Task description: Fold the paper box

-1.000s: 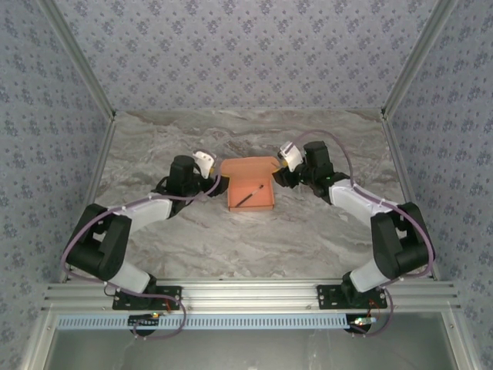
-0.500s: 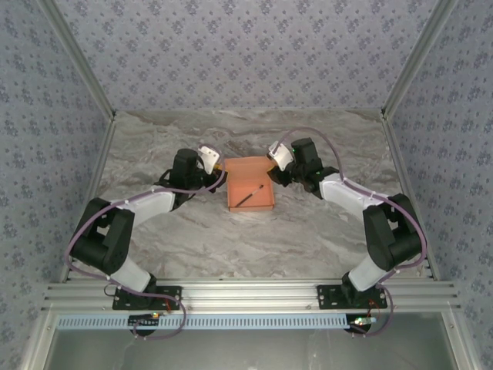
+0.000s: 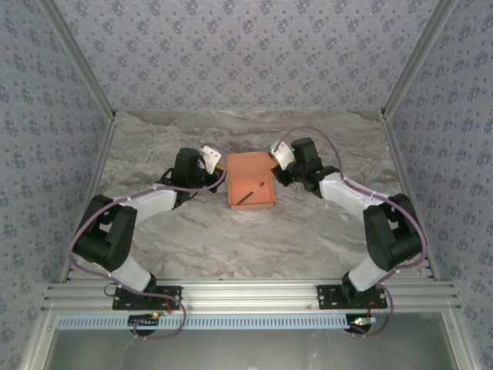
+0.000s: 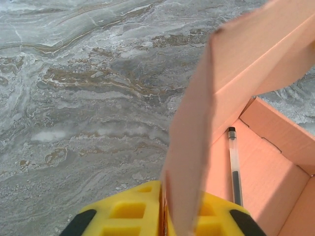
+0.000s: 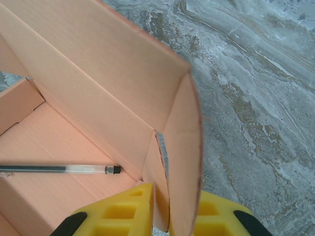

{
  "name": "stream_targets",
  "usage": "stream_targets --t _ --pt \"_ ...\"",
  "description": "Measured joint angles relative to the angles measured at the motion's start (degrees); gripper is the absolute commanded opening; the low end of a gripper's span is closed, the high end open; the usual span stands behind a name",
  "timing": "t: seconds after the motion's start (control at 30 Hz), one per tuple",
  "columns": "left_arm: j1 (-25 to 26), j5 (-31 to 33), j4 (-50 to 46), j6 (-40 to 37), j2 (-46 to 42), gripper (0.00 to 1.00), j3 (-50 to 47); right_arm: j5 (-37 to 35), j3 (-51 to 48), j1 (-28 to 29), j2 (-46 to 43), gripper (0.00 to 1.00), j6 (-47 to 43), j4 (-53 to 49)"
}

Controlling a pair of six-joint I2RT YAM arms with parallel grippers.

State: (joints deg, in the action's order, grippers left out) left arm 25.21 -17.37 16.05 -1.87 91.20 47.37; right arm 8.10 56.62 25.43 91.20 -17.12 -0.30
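- The paper box sits open on the marble table, with a pen lying inside it.
- The left gripper is at the box's far left corner, yellow pads pinched tight on the side flap.
- The right gripper is at the box's far right corner, closing around the opposite flap.

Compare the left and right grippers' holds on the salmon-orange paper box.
The left gripper pinches the salmon-orange paper box at its far-left flap; the right gripper is still closing on the far-right flap. The clear black-ink pen lies right of the left gripper's flap, left of the right gripper's. Shared: upright card between the jaws.
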Motion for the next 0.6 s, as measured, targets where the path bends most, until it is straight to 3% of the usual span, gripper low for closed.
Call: stream_targets --t 0.27,0.6 --pt "0.52 2.03 0.37 3.43 0.0 0.06 0.0 -7.61 0.0 3.76 0.0 0.1 8.17 0.48" --pt "5.86 14.34 0.24 11.67 0.0 0.06 0.61 -26.53 2.8 11.04 2.08 0.09 24.94 -2.08"
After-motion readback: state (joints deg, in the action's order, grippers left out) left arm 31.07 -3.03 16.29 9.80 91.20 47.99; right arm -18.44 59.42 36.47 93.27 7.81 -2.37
